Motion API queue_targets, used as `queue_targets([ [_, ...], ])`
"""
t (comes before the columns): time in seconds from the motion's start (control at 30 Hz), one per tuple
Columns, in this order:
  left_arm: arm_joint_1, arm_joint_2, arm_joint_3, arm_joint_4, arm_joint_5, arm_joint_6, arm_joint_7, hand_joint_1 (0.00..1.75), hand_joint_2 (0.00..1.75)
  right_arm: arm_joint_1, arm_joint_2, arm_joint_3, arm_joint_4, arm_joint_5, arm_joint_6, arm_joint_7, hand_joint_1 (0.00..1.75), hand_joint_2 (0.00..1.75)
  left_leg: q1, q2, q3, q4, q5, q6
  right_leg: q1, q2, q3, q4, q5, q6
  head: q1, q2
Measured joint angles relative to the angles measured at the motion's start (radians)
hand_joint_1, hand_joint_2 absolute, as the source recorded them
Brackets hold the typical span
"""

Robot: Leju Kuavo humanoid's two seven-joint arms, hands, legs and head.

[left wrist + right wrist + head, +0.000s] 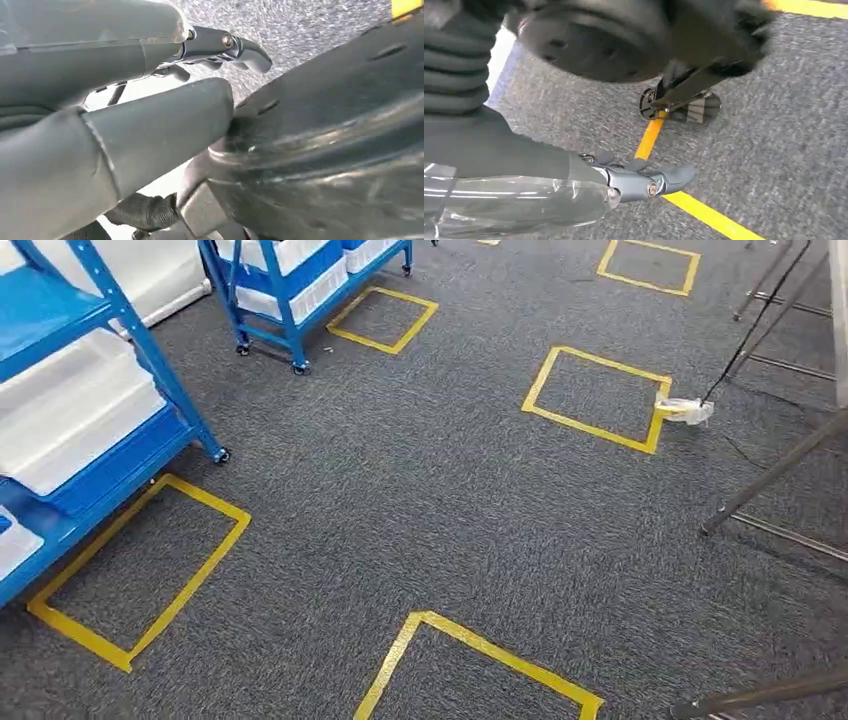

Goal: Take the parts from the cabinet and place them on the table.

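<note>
Walking step, I judge: both the left hand and right hand hang with fingers apart, holding nothing, while the blue cabinet with white bins stands at upper left, so next comes turning toward it.

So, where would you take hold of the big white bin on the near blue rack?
Probably the white bin by its long front rim, from the carpet side: it lies along the blue rack, a shelf overhangs it, an upright blocks its end.
</note>
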Motion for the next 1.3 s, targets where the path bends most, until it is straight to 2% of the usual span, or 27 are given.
queue_targets([
  [0.07,0.0,-0.004,0.0,0.003,-0.003,0.0,-0.002,0.0,0.0,0.0,0.0,-0.007,0.007,0.007,-0.001,0.0,0.0,1.75,0.0,-0.027,0.001,0.004,-0.001,-0.001,0.0,0.002,0.011,-0.038,0.053,-0.002,0.0,0.0],
  [0.1,-0.001,-0.005,0.0,0.005,-0.007,0.0,-0.004,0.0,0.0,-0.001,0.0,-0.009,0.011,0.011,-0.002,0.0,0.0,1.75,0.001,-0.043,0.002,0.007,-0.002,-0.002,-0.002,0.007,0.049,-0.125,0.107,-0.004,0.0,0.0],
  [0.13,-0.003,-0.007,0.0,0.005,-0.009,0.0,-0.005,0.0,0.0,-0.002,0.0,-0.01,0.014,0.02,0.003,-0.002,0.0,1.75,0.001,-0.056,0.002,0.011,-0.003,-0.005,-0.004,0.03,0.092,-0.22,0.156,-0.006,0.0,0.0],
  [0.17,-0.004,-0.008,0.0,0.006,-0.011,0.0,-0.005,0.0,0.0,-0.001,-0.002,-0.01,0.018,0.026,0.014,-0.003,0.0,1.75,0.003,-0.066,-0.002,0.014,-0.006,-0.009,-0.009,0.084,0.116,-0.275,0.157,-0.009,0.0,0.0],
  [0.2,-0.007,-0.008,0.0,0.007,-0.013,-0.002,0.003,0.0,0.0,0.0,-0.003,-0.01,0.026,0.031,0.025,-0.001,0.0,1.75,-0.003,-0.076,-0.008,0.024,-0.008,-0.013,-0.006,0.091,0.117,-0.286,0.156,-0.006,0.0,0.0],
  [0.3,-0.003,-0.008,0.0,0.011,-0.017,-0.004,0.02,0.0,0.0,-0.008,-0.01,-0.008,0.036,0.052,0.052,-0.011,0.0,1.75,0.003,-0.107,-0.016,0.012,0.003,-0.032,0.0,0.056,0.117,-0.283,0.159,-0.016,0.0,0.0],
  [0.33,-0.002,-0.007,0.0,0.013,-0.017,-0.004,0.021,0.0,0.0,-0.009,-0.01,-0.008,0.037,0.055,0.055,-0.016,0.0,1.75,0.001,-0.113,-0.019,0.016,0.001,-0.038,-0.011,0.042,0.119,-0.296,0.165,-0.024,0.0,0.0],
  [0.37,-0.002,-0.008,0.0,0.014,-0.017,-0.004,0.021,0.0,0.0,-0.01,-0.014,-0.007,0.042,0.058,0.057,-0.019,0.0,1.75,-0.002,-0.058,-0.025,0.037,-0.017,-0.04,-0.008,0.026,0.123,-0.301,0.168,-0.033,-0.001,0.0],
  [0.4,-0.003,-0.008,0.0,0.014,-0.017,-0.004,0.022,0.0,0.0,-0.009,-0.016,-0.007,0.044,0.058,0.057,-0.023,0.0,1.75,-0.002,-0.018,-0.048,0.085,-0.053,-0.042,-0.006,0.013,0.122,-0.302,0.169,-0.042,-0.004,0.0],
  [0.47,-0.007,-0.007,0.0,0.016,-0.016,-0.004,0.022,0.0,0.0,-0.008,-0.021,-0.007,0.052,0.063,0.067,-0.026,0.0,1.75,0.001,0.011,-0.121,0.241,-0.135,-0.049,0.001,-0.016,0.119,-0.301,0.167,-0.045,-0.004,0.0],
  [0.5,-0.007,-0.007,0.0,0.018,-0.015,-0.004,0.022,0.0,0.0,-0.008,-0.023,-0.006,0.058,0.064,0.076,-0.029,0.0,1.75,0.001,0.014,-0.153,0.312,-0.159,-0.051,0.003,-0.033,0.118,-0.3,0.166,-0.047,-0.004,0.0],
  [0.53,-0.006,-0.007,0.0,0.018,-0.015,-0.004,0.021,0.0,0.0,-0.009,-0.026,-0.005,0.062,0.066,0.083,-0.031,0.0,1.75,0.001,0.016,-0.159,0.33,-0.155,-0.052,0.003,-0.047,0.118,-0.3,0.166,-0.047,-0.004,0.0],
  [0.57,-0.006,-0.007,0.0,0.019,-0.014,-0.004,0.021,0.0,0.0,-0.01,-0.027,-0.002,0.064,0.068,0.086,-0.032,0.0,1.75,0.001,0.018,-0.141,0.3,-0.129,-0.052,0.004,-0.059,0.118,-0.299,0.164,-0.046,-0.004,0.0],
  [0.63,-0.005,-0.006,0.0,0.021,-0.014,-0.004,0.021,0.0,0.0,-0.013,-0.027,0.0,0.068,0.068,0.094,-0.036,0.0,1.75,0.0,0.04,-0.049,0.134,-0.047,-0.047,0.004,-0.08,0.122,-0.296,0.16,-0.042,-0.004,0.0],
  [0.67,-0.005,-0.006,0.0,0.021,-0.008,-0.006,0.019,0.0,0.0,-0.013,-0.028,0.001,0.07,0.068,0.105,-0.041,0.0,1.75,-0.002,0.081,0.002,0.045,-0.019,-0.041,0.006,-0.089,0.125,-0.294,0.157,-0.038,-0.004,0.0],
  [0.7,-0.009,-0.005,0.0,0.023,-0.001,-0.007,0.015,0.0,0.0,-0.013,-0.029,0.002,0.077,0.069,0.12,-0.045,0.0,1.75,-0.013,0.104,0.012,0.015,-0.033,-0.037,0.013,-0.099,0.126,-0.289,0.152,-0.031,-0.004,0.0],
  [0.83,-0.003,-0.004,0.008,0.024,0.004,-0.01,0.004,0.0,0.0,-0.027,-0.033,0.008,0.093,0.072,0.145,-0.059,0.0,1.75,-0.012,0.057,0.007,0.005,-0.02,-0.013,0.012,-0.134,0.138,-0.294,0.149,-0.012,-0.003,0.0],
  [0.87,-0.003,-0.005,0.009,0.024,0.004,-0.01,0.003,0.0,0.0,-0.028,-0.037,0.009,0.097,0.072,0.146,-0.06,0.0,1.75,-0.006,0.051,0.018,-0.002,-0.013,-0.007,0.004,-0.087,0.138,-0.282,0.138,-0.004,-0.002,0.0],
  [0.9,-0.006,-0.005,0.009,0.024,0.004,-0.011,0.003,0.0,0.0,-0.027,-0.039,0.01,0.102,0.073,0.148,-0.063,0.0,1.75,-0.004,0.042,0.016,-0.003,-0.009,0.0,0.003,-0.03,0.117,-0.239,0.102,-0.003,-0.003,0.0],
  [0.93,-0.009,-0.005,0.01,0.024,0.004,-0.012,0.003,0.0,0.0,-0.026,-0.039,0.012,0.107,0.073,0.149,-0.063,0.0,1.75,-0.004,0.033,0.013,-0.003,-0.008,0.003,0.002,-0.01,0.084,-0.172,0.063,-0.002,-0.002,0.0],
  [1.0,-0.012,-0.007,0.015,0.024,0.004,-0.013,0.003,0.0,0.0,-0.025,-0.04,0.013,0.116,0.072,0.151,-0.064,0.0,1.75,-0.004,0.01,0.01,-0.001,-0.007,0.005,0.001,0.0,0.011,-0.022,0.002,0.001,-0.002,0.0],
  [1.03,-0.011,-0.007,0.015,0.024,0.003,-0.013,0.002,0.0,0.0,-0.026,-0.041,0.013,0.118,0.072,0.156,-0.068,0.0,1.75,-0.004,-0.002,0.009,0.0,-0.007,0.005,0.001,0.001,-0.006,0.009,0.004,0.001,-0.002,0.0],
  [1.07,-0.011,-0.007,0.015,0.024,0.003,-0.013,0.002,0.0,0.0,-0.03,-0.042,0.014,0.122,0.074,0.16,-0.072,0.0,1.75,-0.004,-0.015,0.01,0.003,-0.007,0.004,0.0,0.001,0.001,-0.01,0.032,0.001,-0.002,0.0],
  [1.13,-0.012,-0.008,0.015,0.024,0.003,-0.012,0.002,0.0,0.0,-0.037,-0.043,0.016,0.135,0.079,0.166,-0.082,0.0,1.75,-0.001,-0.045,0.011,0.011,-0.011,-0.001,-0.002,0.013,0.069,-0.161,0.13,-0.002,-0.002,0.0],
  [1.17,-0.013,-0.008,0.015,0.024,0.003,-0.011,0.002,0.0,0.0,-0.036,-0.043,0.017,0.141,0.082,0.171,-0.087,0.0,1.75,0.001,-0.058,0.01,0.016,-0.013,-0.005,-0.006,0.047,0.106,-0.245,0.17,-0.003,-0.002,0.0],
  [1.2,-0.015,-0.008,0.015,0.024,0.003,-0.007,0.002,0.0,0.0,-0.036,-0.043,0.017,0.15,0.088,0.177,-0.093,0.0,1.75,-0.003,-0.069,0.004,0.02,-0.015,-0.011,-0.008,0.099,0.115,-0.268,0.149,-0.004,-0.001,0.0],
  [1.3,-0.016,-0.008,0.015,0.025,0.003,-0.003,0.003,0.0,0.0,-0.042,-0.043,0.019,0.157,0.097,0.183,-0.103,0.0,1.75,0.003,-0.105,-0.01,0.02,-0.008,-0.029,-0.002,0.075,0.115,-0.277,0.152,-0.01,-0.002,0.0],
])
